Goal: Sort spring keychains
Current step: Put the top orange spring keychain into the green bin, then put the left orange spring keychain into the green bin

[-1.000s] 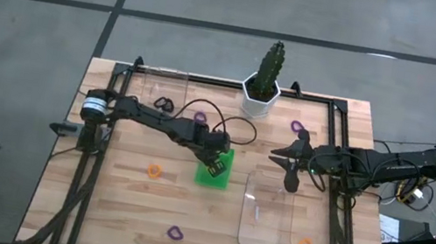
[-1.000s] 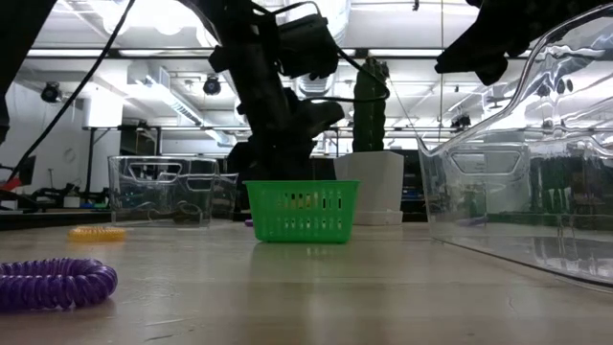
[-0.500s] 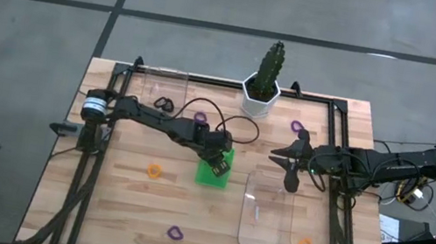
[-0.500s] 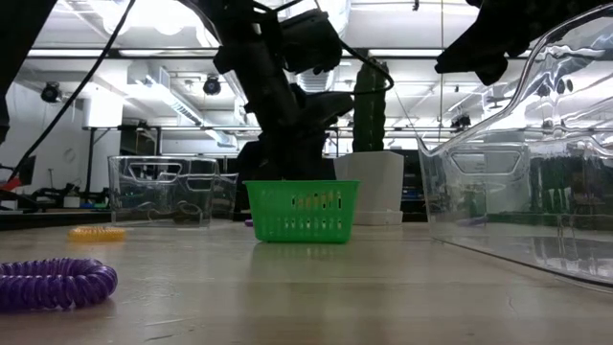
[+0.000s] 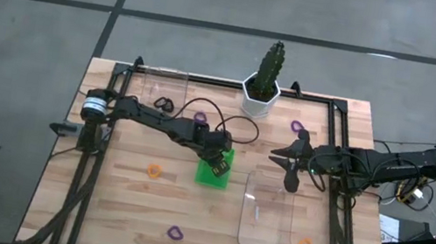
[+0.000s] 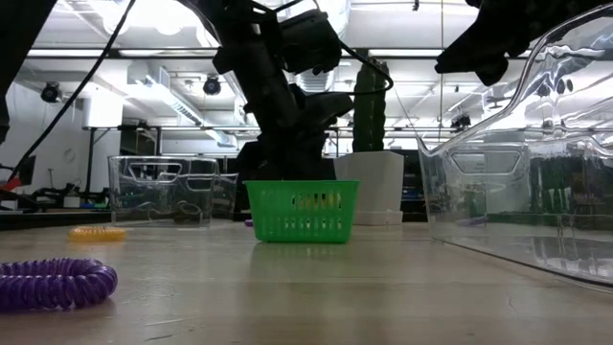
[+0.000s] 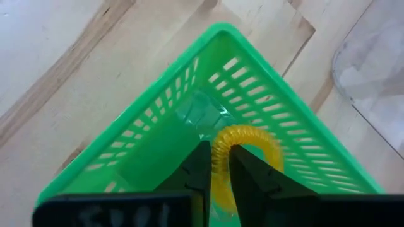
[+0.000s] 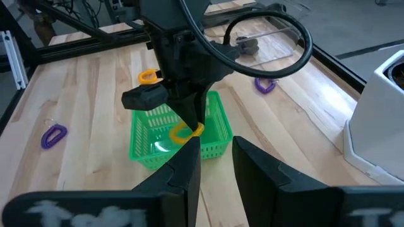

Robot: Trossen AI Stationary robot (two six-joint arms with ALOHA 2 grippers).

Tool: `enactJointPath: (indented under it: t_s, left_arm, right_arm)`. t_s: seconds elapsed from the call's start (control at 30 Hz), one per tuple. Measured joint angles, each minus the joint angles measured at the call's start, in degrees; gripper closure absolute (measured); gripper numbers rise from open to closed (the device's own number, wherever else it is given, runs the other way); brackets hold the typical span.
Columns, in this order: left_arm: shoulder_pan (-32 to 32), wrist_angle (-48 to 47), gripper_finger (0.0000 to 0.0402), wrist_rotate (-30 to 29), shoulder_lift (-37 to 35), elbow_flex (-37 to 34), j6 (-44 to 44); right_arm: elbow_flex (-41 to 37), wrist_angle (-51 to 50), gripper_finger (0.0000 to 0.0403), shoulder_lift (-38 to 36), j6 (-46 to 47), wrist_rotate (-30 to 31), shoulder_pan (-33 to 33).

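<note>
1. The left gripper [image 5: 216, 168] is lowered into the green tray [image 5: 221, 179] at mid-table; its jaws are opening to release an orange spring keychain [image 7: 243, 148] just above the tray floor.
2. The right gripper [image 5: 282, 161] hovers near the clear tray [image 5: 262, 241], jaws slightly spread, holding nothing.
3. Other keychains lie scattered on the table [image 5: 106, 210].
</note>
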Motion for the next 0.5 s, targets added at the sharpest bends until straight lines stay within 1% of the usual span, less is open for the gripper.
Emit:
enactJointPath:
  t_s: [0.1, 0.3, 0.4, 0.5]
  left_arm:
    - [0.00, -0.02, 0.0326, 0.02, 0.00, 0.00, 0.02]
    - [0.01, -0.40, 0.0260, 0.14, -0.03, 0.00, 0.33]
    - [0.16, -3.05, 0.0247, 2.19, -0.83, 0.41, 1.67]
    - [0.26, -8.90, 0.0246, 5.78, -2.71, 1.84, 1.35]
  right_arm:
    - [0.00, 0.00, 0.0317, 0.00, 0.79, -0.02, -0.01]
    - [0.00, 0.00, 0.0317, 0.00, 0.96, -0.03, -0.01]
    - [0.00, 0.00, 0.0317, 0.00, 0.98, -0.05, 0.01]
    - [0.00, 0.00, 0.0317, 0.01, 0.98, -0.10, 0.00]
